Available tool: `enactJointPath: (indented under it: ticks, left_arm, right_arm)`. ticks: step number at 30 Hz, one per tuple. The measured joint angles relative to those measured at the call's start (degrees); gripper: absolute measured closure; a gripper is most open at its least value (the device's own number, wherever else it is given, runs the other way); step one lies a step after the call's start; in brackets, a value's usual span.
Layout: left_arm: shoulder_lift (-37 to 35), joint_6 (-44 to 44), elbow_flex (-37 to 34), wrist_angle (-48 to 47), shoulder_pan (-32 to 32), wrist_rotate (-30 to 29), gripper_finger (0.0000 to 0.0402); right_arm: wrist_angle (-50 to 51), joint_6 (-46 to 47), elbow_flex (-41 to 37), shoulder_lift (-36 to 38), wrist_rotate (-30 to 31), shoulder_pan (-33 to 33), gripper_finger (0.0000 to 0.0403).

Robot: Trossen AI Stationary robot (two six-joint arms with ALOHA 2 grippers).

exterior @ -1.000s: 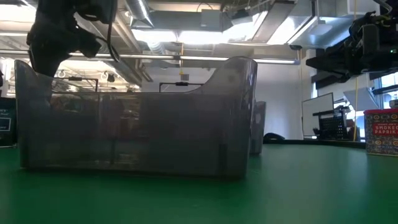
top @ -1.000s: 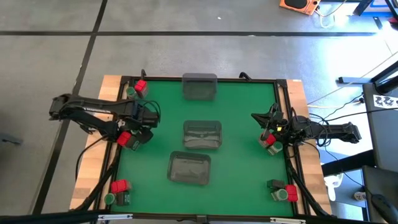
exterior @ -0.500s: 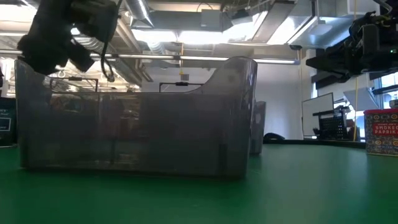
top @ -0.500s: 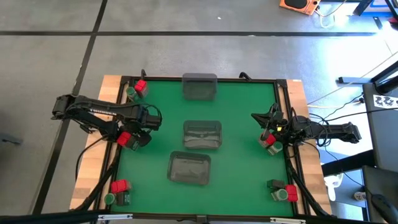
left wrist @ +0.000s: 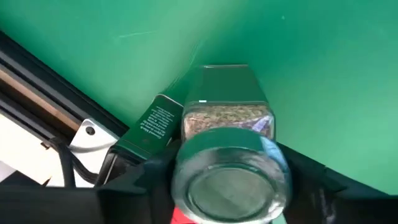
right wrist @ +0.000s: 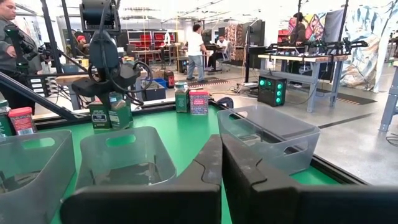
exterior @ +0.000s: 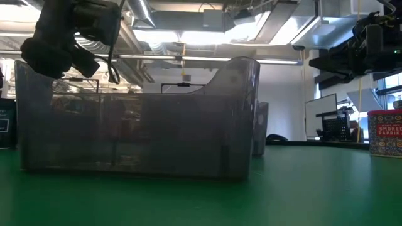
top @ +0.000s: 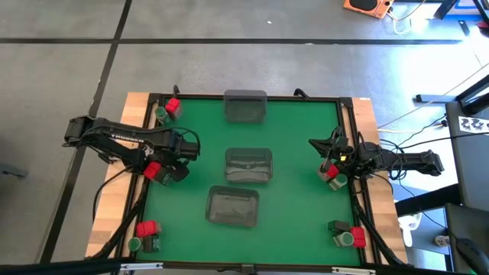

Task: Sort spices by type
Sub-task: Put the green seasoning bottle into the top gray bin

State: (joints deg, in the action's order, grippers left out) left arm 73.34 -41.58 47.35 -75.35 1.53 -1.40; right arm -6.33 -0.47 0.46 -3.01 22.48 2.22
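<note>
Hanging over the table's (top: 298, 183) left edge, the left gripper (left wrist: 227, 186) straddled a green-lidded jar (left wrist: 229, 165), lid toward the wrist, long axis in line with the fingers; whether clamped, couldn't tell. Right gripper (right wrist: 219, 163) waited at the right edge, fingers together.

A workshop — workbenches (right wrist: 292, 53), ceiling ducts (exterior: 188, 25), monitors (exterior: 326, 116), people (right wrist: 198, 50) beyond the table.

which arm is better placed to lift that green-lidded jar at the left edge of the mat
Left. The left gripper is already around the green-lidded jar, its jaws on either side of it. The right gripper, jaws shut, waits at the table's opposite edge, with the clear trays between.
</note>
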Motion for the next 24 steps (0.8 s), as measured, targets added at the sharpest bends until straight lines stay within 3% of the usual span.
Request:
enactJointPath:
  ticks: [10,16,24]
  left_arm:
    - [0.0,4.5,3.2,-0.3,0.0,0.3,0.0209]
    - [0.0,9.1,11.3,-0.1,1.8,-5.6,0.0208]
    - [0.0,23.0,19.4,7.3,8.3,-10.2,0.0205]
  right_arm:
    - [0.0,0.0,0.0,0.0,0.0,0.0,0.0397]
    - [0.0,0.0,0.0,0.0,0.0,0.0,0.0397]
    - [0.0,0.0,0.0,0.0,0.0,0.0,0.0397]
